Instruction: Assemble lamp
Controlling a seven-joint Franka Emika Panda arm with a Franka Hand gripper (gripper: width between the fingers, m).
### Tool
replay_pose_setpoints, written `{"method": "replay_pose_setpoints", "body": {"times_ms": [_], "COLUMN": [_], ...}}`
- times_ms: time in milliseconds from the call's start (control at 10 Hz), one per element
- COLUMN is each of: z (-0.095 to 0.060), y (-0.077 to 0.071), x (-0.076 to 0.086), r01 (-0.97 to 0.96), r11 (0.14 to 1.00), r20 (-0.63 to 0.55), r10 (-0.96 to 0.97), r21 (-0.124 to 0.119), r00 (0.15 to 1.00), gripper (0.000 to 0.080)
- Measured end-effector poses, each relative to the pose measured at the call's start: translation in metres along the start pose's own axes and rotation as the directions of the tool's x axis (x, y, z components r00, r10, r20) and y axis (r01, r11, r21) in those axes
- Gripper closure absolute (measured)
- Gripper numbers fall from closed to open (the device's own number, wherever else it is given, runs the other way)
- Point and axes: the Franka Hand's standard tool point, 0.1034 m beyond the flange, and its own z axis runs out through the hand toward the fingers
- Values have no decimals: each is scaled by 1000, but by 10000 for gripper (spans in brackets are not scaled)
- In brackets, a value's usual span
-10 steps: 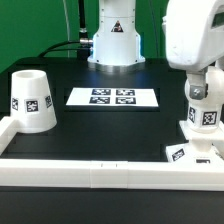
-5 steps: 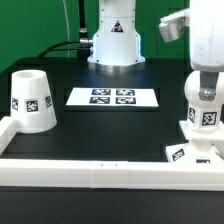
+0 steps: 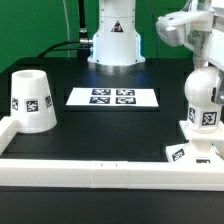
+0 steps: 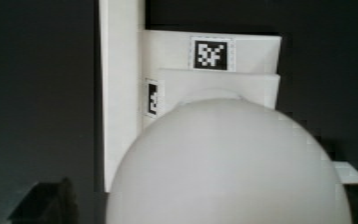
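The white bulb (image 3: 203, 104) stands upright on the small square base (image 3: 193, 151) at the exterior view's right, close behind the front rail. My gripper's fingers are down around the bulb's top. In the wrist view the bulb (image 4: 220, 165) fills the space between my dark fingers (image 4: 48, 200), which stand wide apart on either side of it, and the tagged base (image 4: 211, 70) shows beyond it. The gripper looks open and holds nothing. The cone-shaped shade (image 3: 31, 100) stands alone at the exterior view's left.
The marker board (image 3: 112, 97) lies flat in the middle of the black table. A long white rail (image 3: 100, 171) runs along the front edge and turns back at the left corner beside the shade; it also shows in the wrist view (image 4: 123, 90). The robot's base (image 3: 113, 40) stands behind.
My gripper has turned around the bulb; a second ago it covered the bulb's top, now the top shows between its fingers. The bulb stays standing on the base.
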Motion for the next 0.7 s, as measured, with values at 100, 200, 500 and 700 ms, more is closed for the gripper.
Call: {"method": "replay_pose_setpoints", "body": {"times_ms": [100, 200, 500, 700], "z": [0, 1, 1, 1], "y": [0, 0, 0, -1], "x": [0, 0, -3, -3], "r01": [53, 79, 113, 76], "r11": [999, 997, 994, 997], "r20": [0, 1, 5, 5], "r10": [-53, -79, -113, -76], "r21": [0, 1, 2, 2], "r00": [999, 997, 994, 997], "gripper": [101, 101, 191, 222]}}
